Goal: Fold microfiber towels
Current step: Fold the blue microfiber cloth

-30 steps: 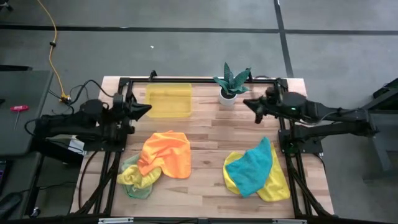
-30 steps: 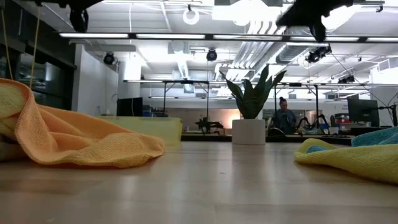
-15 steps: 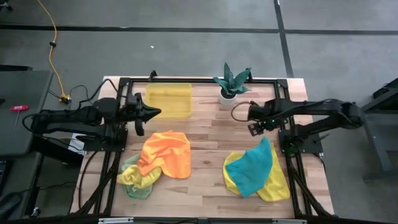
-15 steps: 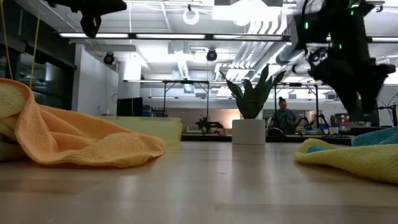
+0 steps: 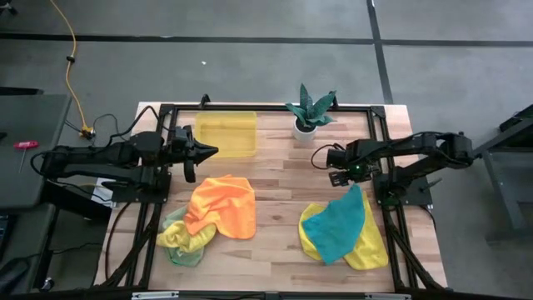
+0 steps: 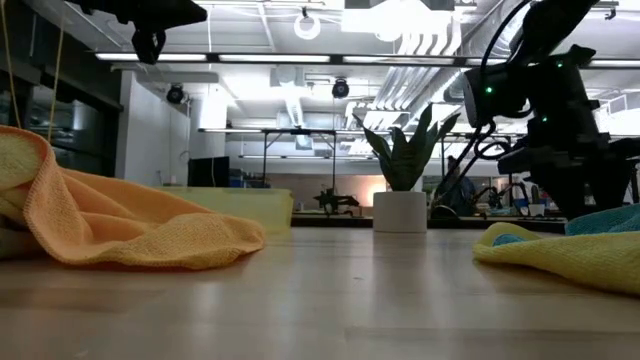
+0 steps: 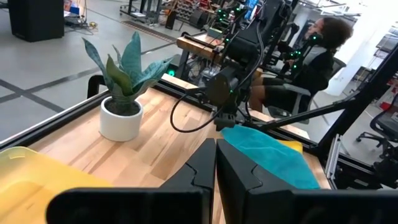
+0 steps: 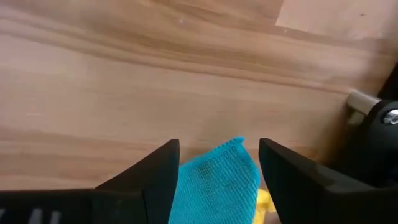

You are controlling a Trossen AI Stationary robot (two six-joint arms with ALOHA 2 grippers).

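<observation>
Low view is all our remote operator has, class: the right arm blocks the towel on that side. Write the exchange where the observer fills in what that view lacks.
Operator: Is the right gripper on the towel?
Observer: No. The right gripper is open, its fingers either side of the teal towel corner, not closed on it.
Operator: What lies under the teal towel?
Observer: A yellow towel, spread beneath it.
Operator: And the left gripper?
Observer: The left gripper is shut, held beside the yellow bin, above the orange towel.

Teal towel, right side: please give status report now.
Right gripper open, poised over teal towel corner. Left gripper shut, waiting near yellow bin. Nothing in the way.
</observation>
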